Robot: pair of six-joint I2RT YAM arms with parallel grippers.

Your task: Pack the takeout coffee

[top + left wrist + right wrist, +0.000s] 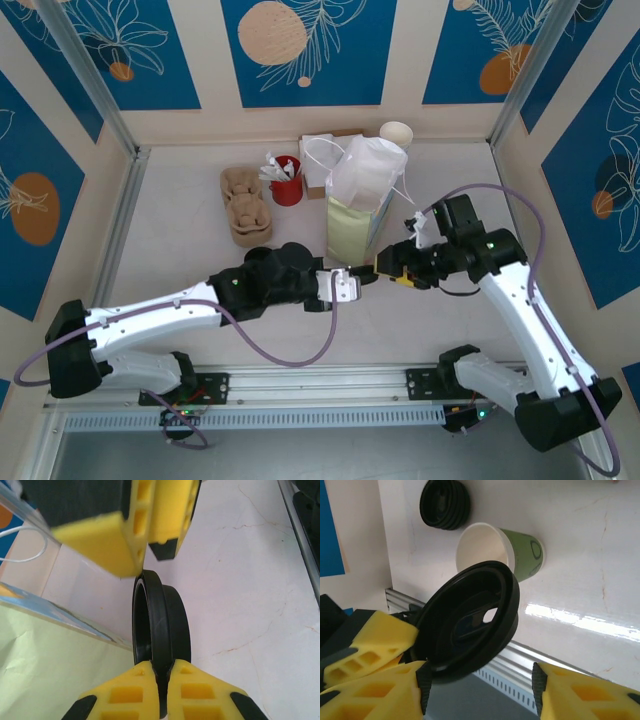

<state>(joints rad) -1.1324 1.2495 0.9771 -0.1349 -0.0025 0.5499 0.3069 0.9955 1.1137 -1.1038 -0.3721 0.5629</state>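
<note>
A black lid (162,620) hangs on edge above the table, and my left gripper (161,669) is shut on its rim. My right gripper (480,680) faces it from the other side with its jaws open. The lid (470,622) leans against one of its pads (422,690); the other pad stands well apart. The two grippers meet in front of the paper bag, left gripper (352,282) and right gripper (390,268). The takeout coffee cup (502,550) stands lidless on the table beyond the lid, white inside and green outside.
A stack of black lids (445,504) sits beside the cup. An upright pale green paper bag (350,228) stands mid-table with its white inside showing. At the back are a red cup (286,184), a cardboard cup carrier (245,205) and a cream cup stack (396,133).
</note>
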